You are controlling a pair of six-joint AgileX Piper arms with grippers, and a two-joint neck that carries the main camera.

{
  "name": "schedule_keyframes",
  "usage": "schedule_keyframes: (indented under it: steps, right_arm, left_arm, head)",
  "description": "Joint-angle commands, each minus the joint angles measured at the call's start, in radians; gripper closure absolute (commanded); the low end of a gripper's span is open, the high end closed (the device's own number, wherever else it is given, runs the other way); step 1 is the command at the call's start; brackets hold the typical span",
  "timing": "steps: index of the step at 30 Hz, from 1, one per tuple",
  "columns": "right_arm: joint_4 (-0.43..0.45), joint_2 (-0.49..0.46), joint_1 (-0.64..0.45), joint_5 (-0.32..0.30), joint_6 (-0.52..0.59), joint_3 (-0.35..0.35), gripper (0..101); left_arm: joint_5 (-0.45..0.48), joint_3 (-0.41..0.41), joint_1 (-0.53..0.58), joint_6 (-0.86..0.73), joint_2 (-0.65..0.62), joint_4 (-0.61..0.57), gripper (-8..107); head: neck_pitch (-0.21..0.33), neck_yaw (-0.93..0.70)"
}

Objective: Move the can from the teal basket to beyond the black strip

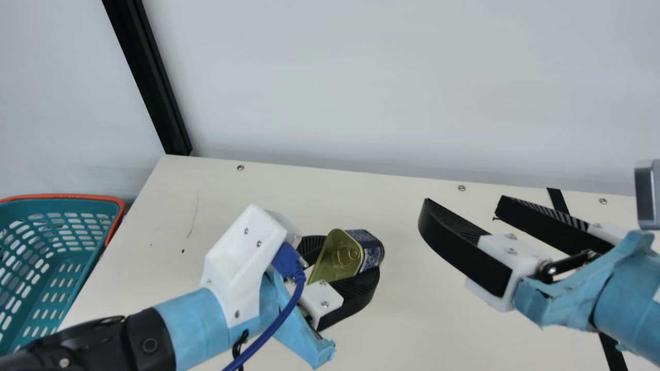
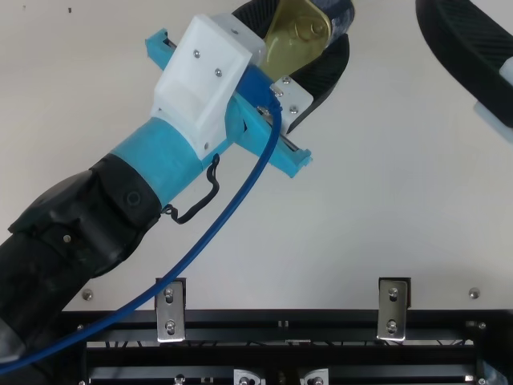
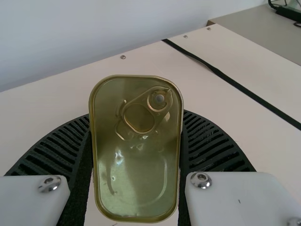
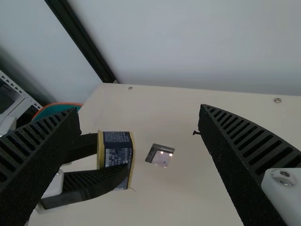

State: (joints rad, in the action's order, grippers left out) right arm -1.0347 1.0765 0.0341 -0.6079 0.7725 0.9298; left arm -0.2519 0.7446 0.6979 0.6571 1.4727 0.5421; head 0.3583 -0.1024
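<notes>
Near the middle of the main view, my left gripper [image 1: 343, 263] is shut on the gold can [image 1: 337, 255], which has a dark printed side. The can [image 3: 136, 150] stands between the ribbed fingers of my left gripper [image 3: 136, 155] in the left wrist view. To its right, my right gripper [image 1: 461, 206] is open and apart from the can; in the right wrist view, my right gripper [image 4: 141, 122] has the can [image 4: 116, 153] farther off. The teal basket [image 1: 56, 206] is at the far left. The black strip [image 1: 613, 350] runs behind my right gripper.
A pale wall [image 1: 361, 93] with a black post [image 1: 149, 77] rises behind the cream table [image 1: 412, 330]. In the top view a blue cable [image 2: 216, 233] hangs along my left arm, and metal brackets [image 2: 393, 309] sit at the table's edge.
</notes>
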Motion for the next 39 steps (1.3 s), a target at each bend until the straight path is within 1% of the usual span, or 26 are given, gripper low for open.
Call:
schedule_keyframes:
  steps: [1,11,22,32,39]
  right_arm:
    - [0.007,0.008,0.012,0.0,-0.012,0.002,0]
    - [-0.012,0.1,0.087,-0.003,-0.028,0.03,0]
    - [0.025,0.215,0.166,-0.004,-0.046,0.065,0]
    - [0.047,0.29,0.243,0.018,-0.066,0.089,0]
    - [0.079,0.323,0.265,0.05,-0.09,0.099,0]
  left_arm:
    - [0.0,0.0,0.0,0.0,0.0,0.0,89]
    - [0.0,0.0,0.0,0.0,0.0,0.0,89]
    - [0.0,0.0,0.0,0.0,0.0,0.0,89]
    - [0.0,0.0,0.0,0.0,0.0,0.0,89]
    - [0.0,0.0,0.0,0.0,0.0,0.0,89]
  head:
    - [0.009,0.002]
    - [0.009,0.002]
    - [0.009,0.002]
    - [0.009,0.002]
    - [0.009,0.002]
